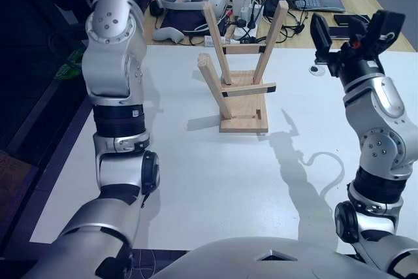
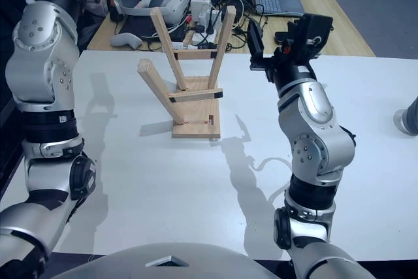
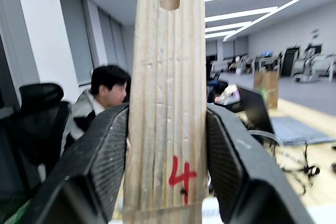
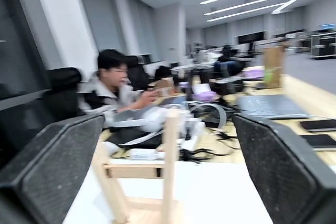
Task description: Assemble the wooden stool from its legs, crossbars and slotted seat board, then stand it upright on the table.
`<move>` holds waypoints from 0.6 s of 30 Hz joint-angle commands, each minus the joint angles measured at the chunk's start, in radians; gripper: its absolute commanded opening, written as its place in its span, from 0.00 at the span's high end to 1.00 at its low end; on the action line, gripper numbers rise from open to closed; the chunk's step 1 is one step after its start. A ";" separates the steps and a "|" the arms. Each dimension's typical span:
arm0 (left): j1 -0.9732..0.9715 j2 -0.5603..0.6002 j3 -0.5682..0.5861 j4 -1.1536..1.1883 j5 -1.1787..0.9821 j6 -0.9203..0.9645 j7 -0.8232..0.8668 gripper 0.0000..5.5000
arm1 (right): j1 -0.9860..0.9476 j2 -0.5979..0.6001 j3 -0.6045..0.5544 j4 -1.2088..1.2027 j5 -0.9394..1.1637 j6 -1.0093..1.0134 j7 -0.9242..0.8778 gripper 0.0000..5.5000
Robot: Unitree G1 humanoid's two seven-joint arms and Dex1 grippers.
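Four wooden legs in all. Three stand in the single seat board (image 1: 245,106), ahead of the right gripper (image 4: 168,124) and its spread fingers: first far leg (image 1: 217,42), second far leg (image 1: 270,42), tilted near leg (image 1: 214,86). The fourth leg (image 3: 167,77) is clamped in the left gripper (image 3: 167,129). Two crossbars: upper crossbar (image 1: 243,49), lower crossbar (image 1: 249,88).

Pose of the two arms. The left arm (image 1: 112,57) is raised at the shoulder with the elbow bent and the forearm directed up and forward. The left gripper (image 3: 167,150) presses both black fingers (image 3: 102,156) flat against opposite sides of a wooden leg (image 3: 167,66), which extends past their tips. The right arm (image 1: 382,129) is bent at the elbow, forearm near upright. The right gripper (image 1: 349,31) has its fingers spread wide, holding nothing.
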 commanded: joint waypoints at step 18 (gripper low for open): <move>0.237 -0.005 -0.311 -0.300 0.098 -0.118 -0.306 0.63 | -0.447 -0.302 -0.214 0.459 0.626 0.226 0.420 0.17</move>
